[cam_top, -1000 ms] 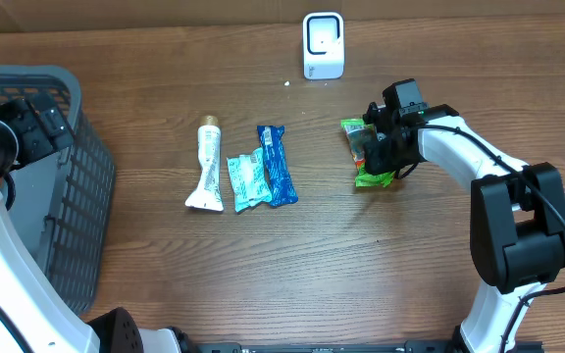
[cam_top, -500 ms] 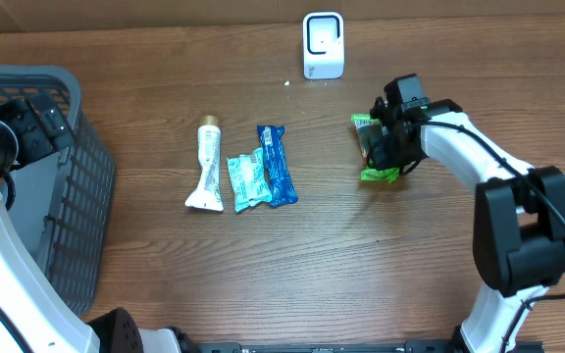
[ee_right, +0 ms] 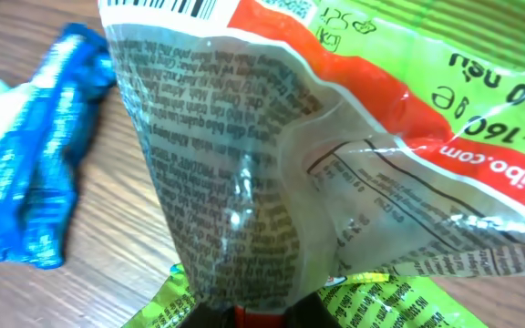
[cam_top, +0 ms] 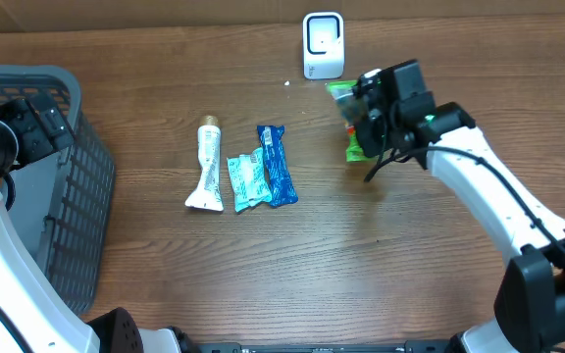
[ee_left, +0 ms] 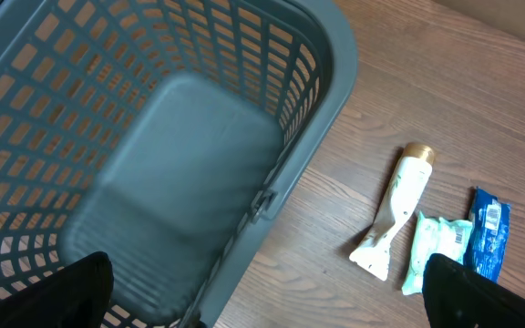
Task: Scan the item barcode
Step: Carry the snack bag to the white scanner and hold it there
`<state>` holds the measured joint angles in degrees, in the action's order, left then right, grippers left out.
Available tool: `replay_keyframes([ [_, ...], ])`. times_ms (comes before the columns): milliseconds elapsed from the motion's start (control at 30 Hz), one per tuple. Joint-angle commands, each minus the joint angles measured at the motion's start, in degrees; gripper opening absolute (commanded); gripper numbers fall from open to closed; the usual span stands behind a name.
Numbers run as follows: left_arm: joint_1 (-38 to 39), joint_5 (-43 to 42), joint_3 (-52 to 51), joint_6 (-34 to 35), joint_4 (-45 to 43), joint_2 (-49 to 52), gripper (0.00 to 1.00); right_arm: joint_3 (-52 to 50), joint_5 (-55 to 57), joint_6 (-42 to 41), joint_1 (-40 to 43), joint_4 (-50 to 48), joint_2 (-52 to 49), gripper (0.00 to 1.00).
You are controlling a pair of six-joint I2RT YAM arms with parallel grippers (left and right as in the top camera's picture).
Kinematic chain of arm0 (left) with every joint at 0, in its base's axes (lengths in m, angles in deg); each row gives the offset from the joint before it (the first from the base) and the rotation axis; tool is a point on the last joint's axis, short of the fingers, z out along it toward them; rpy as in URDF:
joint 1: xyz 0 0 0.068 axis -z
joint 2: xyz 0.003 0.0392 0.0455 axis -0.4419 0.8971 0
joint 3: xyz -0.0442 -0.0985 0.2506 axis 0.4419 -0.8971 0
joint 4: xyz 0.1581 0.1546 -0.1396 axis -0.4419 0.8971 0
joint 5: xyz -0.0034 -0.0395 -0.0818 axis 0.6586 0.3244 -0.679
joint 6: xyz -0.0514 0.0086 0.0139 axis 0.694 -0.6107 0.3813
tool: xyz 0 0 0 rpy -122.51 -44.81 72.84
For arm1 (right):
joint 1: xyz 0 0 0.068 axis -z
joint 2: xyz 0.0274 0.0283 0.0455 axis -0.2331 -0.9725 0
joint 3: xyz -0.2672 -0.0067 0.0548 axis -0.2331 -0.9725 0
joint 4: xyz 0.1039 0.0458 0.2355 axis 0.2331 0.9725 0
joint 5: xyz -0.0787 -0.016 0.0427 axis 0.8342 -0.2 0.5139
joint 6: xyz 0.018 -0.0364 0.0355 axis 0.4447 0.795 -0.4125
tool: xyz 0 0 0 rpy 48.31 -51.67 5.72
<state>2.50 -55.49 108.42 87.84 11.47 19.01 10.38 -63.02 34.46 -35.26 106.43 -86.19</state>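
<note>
Wooden table, overhead and wrist views: right gripper pinches green snack packet just in front of white scanner, slightly right. Left gripper spread wide over grey basket, far left of scanner

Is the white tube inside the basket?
No, the tube lies on the table outside the basket, next to a teal packet.

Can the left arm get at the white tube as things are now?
Probably yes: the left gripper is open above the basket, and the white tube lies uncovered on the table beside it.
</note>
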Motion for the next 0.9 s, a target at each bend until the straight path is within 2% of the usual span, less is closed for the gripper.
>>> replay_keyframes([
  [0, -0.26, -0.26, 0.79, 0.83, -0.09, 0.09, 1.0, 1.95, 6.14, 1.6, -4.37, -1.22, 4.83, 0.04],
  [267, -0.26, -0.26, 0.79, 0.81, -0.09, 0.09, 1.0, 1.95, 14.82, 1.64, -10.64, -1.38, 10.19, 0.04],
  [567, -0.26, -0.26, 0.81, 0.83, -0.09, 0.09, 1.0, 1.95, 15.23, 1.64, -13.27, -2.89, 17.64, 0.04],
  [867, -0.26, -0.26, 0.81, 0.83, -0.09, 0.09, 1.0, 1.92, 15.26, 2.71, -13.25, -5.92, 18.88, 0.04],
])
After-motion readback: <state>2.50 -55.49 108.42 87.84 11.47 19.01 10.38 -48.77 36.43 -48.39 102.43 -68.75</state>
